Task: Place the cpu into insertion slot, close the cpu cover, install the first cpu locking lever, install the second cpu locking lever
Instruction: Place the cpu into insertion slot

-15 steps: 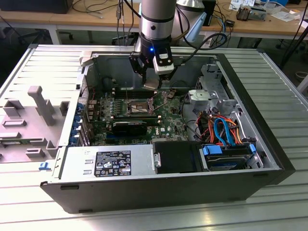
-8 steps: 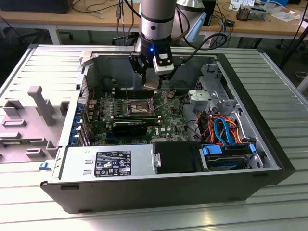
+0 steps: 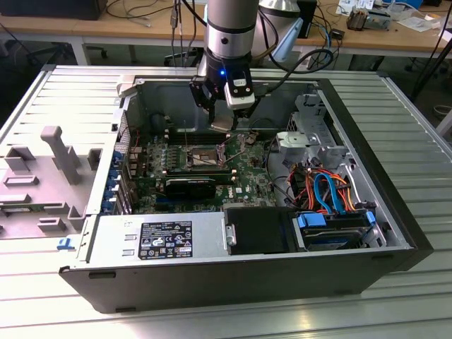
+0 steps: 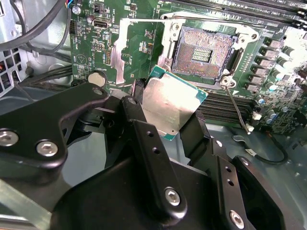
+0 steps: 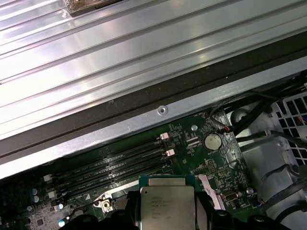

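Gripper (image 4: 167, 115) clenched on the cpu (image 4: 175, 100), black fingers (image 4: 144, 134) pinching its edges, chip tilted and hanging above the motherboard (image 4: 96, 52). Just beyond it the insertion slot (image 4: 204, 50) sits bare, gold contacts showing, with the cpu cover (image 4: 121, 52) flipped open alongside.

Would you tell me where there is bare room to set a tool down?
The ribbed metal table lies bare on the exterior view's right of the black computer case and along its near side. Inside is crowded with orange and blue cables.
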`<state>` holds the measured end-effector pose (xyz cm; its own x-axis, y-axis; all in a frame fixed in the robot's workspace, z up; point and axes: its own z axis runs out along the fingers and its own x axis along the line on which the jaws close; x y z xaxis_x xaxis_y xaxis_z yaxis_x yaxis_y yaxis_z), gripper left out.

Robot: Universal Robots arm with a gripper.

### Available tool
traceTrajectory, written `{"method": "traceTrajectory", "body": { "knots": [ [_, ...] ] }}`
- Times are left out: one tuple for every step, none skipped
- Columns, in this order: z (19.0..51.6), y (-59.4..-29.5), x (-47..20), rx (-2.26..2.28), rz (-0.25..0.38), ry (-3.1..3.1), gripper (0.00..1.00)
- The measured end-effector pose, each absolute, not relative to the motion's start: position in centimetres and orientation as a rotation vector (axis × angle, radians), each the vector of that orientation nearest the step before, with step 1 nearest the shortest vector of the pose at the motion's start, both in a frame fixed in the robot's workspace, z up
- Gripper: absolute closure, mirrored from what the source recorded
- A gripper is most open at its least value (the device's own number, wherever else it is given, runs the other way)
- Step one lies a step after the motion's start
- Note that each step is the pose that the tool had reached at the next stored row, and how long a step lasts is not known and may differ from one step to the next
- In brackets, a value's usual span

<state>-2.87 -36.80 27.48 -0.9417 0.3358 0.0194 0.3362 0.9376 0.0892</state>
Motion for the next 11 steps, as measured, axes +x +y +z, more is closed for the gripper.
{"method": "traceTrajectory", "body": {
  "knots": [
    [27.47, -36.80, -2.87, -0.536, -0.143, -3.088, 0.45],
    [27.47, -36.80, -2.87, -0.537, -0.143, -3.088, 0.45],
    [27.47, -36.80, -2.87, -0.538, -0.143, -3.088, 0.45],
    [27.47, -36.80, -2.87, -0.539, -0.143, -3.088, 0.45],
    [27.47, -36.81, -2.87, -0.540, -0.143, -3.088, 0.45],
    [27.47, -36.80, -2.87, -0.541, -0.143, -3.088, 0.45],
    [27.47, -36.81, -2.87, -0.541, -0.143, -3.088, 0.45],
    [27.46, -36.81, -2.87, -0.542, -0.143, -3.087, 0.45],
    [27.46, -36.81, -2.87, -0.543, -0.143, -3.087, 0.45],
    [27.46, -36.81, -2.87, -0.544, -0.143, -3.087, 0.45],
    [27.46, -36.81, -2.87, -0.545, -0.143, -3.087, 0.45]
  ]
}}
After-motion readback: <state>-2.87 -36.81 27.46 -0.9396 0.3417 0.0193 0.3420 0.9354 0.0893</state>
